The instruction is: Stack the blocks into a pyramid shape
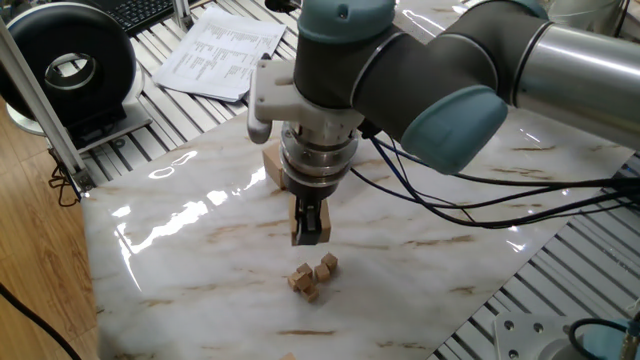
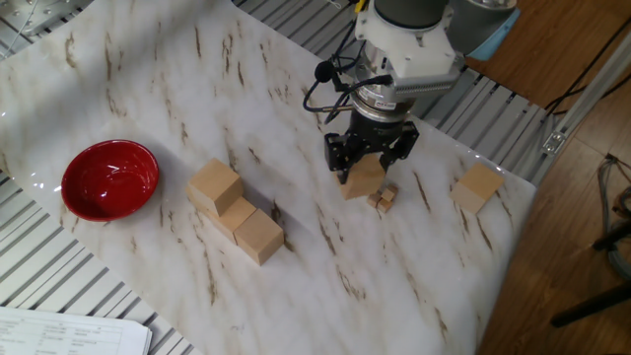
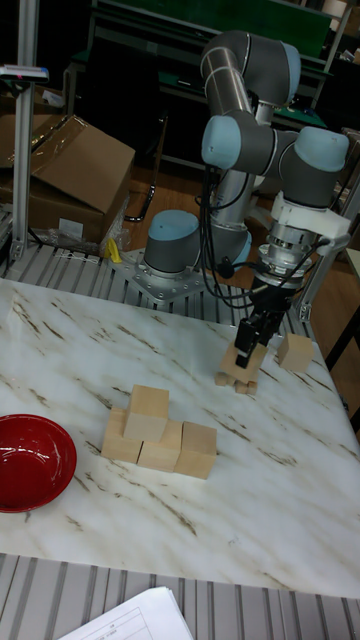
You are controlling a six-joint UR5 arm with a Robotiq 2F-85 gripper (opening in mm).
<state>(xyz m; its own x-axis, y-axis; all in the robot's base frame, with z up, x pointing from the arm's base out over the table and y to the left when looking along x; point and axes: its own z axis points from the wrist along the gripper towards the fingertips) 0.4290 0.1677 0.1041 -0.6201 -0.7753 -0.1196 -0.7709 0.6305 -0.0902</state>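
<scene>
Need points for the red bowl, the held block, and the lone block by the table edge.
red bowl (image 2: 109, 179), the other fixed view, inner floor.
held block (image 2: 364, 180), the other fixed view, front face below gripper (image 2: 366, 158).
lone block (image 2: 479, 186), the other fixed view, top face.

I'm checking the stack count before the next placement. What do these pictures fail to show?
- Partial stack: tall fixed view shows four blocks; any behind are hidden.
- One fixed view: the arm covers that stack except one corner.
- Held block: jaws cover its sides.
- Tiny cubes: too small to count reliably.

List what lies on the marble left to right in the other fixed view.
Red bowl → stacked blocks → gripper with its held block → tiny cubes → lone block.
</scene>
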